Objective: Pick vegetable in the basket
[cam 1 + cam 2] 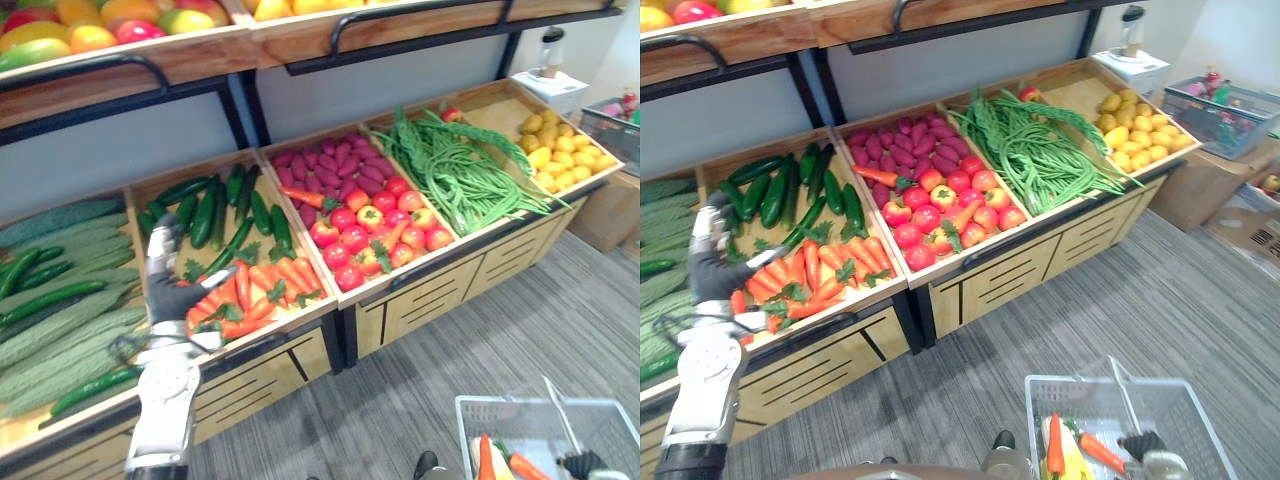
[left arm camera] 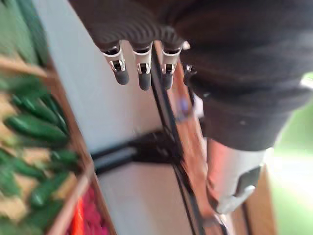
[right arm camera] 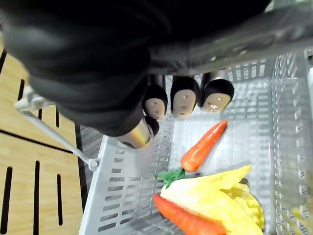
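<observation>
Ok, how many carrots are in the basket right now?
2 carrots: one on the bare floor of the basket, the other nearer its wall, beside the yellow vegetable. More may be hidden under that.

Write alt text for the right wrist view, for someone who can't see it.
The right hand curls round the handle of a white plastic basket. Inside lie a carrot, a second carrot and a pale yellow vegetable.

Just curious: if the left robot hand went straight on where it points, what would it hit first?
The left robot hand would probably meet the cucumbers first, though depth is unclear.
</observation>
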Motion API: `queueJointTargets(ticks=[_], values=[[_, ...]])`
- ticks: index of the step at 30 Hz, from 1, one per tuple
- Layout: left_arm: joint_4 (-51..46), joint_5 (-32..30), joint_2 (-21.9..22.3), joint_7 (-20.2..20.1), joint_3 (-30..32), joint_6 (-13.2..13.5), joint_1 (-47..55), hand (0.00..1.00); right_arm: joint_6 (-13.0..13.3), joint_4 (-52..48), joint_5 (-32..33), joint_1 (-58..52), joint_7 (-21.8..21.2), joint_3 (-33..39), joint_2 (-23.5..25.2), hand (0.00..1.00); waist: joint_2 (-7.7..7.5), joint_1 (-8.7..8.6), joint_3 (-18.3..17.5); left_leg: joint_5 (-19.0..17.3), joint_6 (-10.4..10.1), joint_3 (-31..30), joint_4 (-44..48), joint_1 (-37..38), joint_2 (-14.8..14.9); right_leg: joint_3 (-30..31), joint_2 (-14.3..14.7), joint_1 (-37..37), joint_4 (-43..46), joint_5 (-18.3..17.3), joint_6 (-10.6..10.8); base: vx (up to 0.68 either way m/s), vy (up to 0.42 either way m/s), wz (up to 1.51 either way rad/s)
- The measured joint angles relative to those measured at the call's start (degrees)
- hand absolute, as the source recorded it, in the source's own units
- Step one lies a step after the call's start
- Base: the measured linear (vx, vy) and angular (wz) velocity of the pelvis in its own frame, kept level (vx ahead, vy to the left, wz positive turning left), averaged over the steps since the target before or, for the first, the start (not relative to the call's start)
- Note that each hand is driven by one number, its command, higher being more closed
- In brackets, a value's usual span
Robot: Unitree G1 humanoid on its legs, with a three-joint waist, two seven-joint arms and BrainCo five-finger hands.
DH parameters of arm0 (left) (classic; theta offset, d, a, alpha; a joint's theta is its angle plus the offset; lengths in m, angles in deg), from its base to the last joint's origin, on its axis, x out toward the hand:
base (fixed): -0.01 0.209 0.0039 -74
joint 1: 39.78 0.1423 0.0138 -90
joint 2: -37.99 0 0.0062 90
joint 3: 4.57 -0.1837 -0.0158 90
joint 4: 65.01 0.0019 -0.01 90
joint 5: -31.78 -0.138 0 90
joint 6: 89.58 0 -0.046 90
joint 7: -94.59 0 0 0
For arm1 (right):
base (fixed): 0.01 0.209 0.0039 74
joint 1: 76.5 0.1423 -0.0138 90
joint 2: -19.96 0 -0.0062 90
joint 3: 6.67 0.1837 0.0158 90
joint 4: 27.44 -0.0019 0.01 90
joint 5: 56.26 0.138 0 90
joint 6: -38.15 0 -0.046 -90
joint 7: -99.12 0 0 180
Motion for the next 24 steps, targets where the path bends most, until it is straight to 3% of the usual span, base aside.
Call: queueJointTargets(ticks=[1,7,10,14,18,20,24], values=[[4.18,0.36,1.71,3.85,3.25,-0.21,1.33,0.00,0.03,0.40,1.19,-1.20,1.05,2.63,0.78,1.00,0.39,0.71,-0.26,1.07,0.01,-1.19,-1.56,0.71,-0.18,-1.20,0.35,1.17,-0.82,-0.11,0.10,0.02,-0.029,0.33],[19.49,0.28,3.99,14.00,11.07,-0.06,5.22,0.00,-0.13,0.64,2.75,-2.95,2.46,5.45,3.87,1.00,-1.06,1.30,-2.59,1.99,0.24,-4.63,-3.27,0.96,-0.58,-4.36,0.38,3.45,-1.71,-1.43,0.65,0.03,-0.016,0.30],[24.59,0.09,4.30,15.81,11.57,-0.08,6.23,0.00,-0.21,0.89,3.48,-3.17,2.75,6.78,4.88,1.00,-1.31,2.28,-3.02,2.01,0.20,-4.78,-3.29,1.32,-0.82,-4.45,0.21,3.89,-1.73,-1.56,0.55,0.02,0.008,0.07],[34.72,-1.47,6.75,18.49,13.89,-0.25,7.98,0.00,-0.20,2.15,3.67,-2.67,3.69,7.14,5.60,1.00,-1.05,2.25,-3.50,1.81,0.41,-5.18,-3.33,1.77,-1.41,-4.53,-0.21,4.76,-2.08,-1.91,0.58,0.01,0.018,0.06],[39.97,-6.84,8.88,16.47,14.29,-1.64,9.28,0.00,-0.22,2.63,3.58,-2.70,3.72,7.67,6.87,1.00,-1.04,2.11,-3.51,1.80,0.42,-5.90,-3.34,1.94,-1.79,-4.55,-0.12,5.52,-2.68,-1.91,0.60,0.01,0.002,0.08],[42.52,-9.96,9.05,13.19,13.85,-2.73,9.77,0.00,-0.31,2.78,3.56,-2.73,3.61,7.66,7.30,1.00,-0.97,2.12,-3.52,1.79,0.41,-5.88,-3.36,2.01,-1.81,-4.51,-0.12,5.56,-2.72,-1.92,0.61,0.00,0.000,0.00],[50.21,-10.16,9.06,5.16,14.14,-6.59,9.92,0.00,0.00,4.75,3.53,-2.55,3.44,7.74,7.32,1.00,-0.48,2.08,-3.84,1.63,0.39,-5.39,-3.37,2.34,-1.82,-3.94,-0.04,5.59,-2.87,-1.92,0.61,0.01,-0.001,-0.05]])
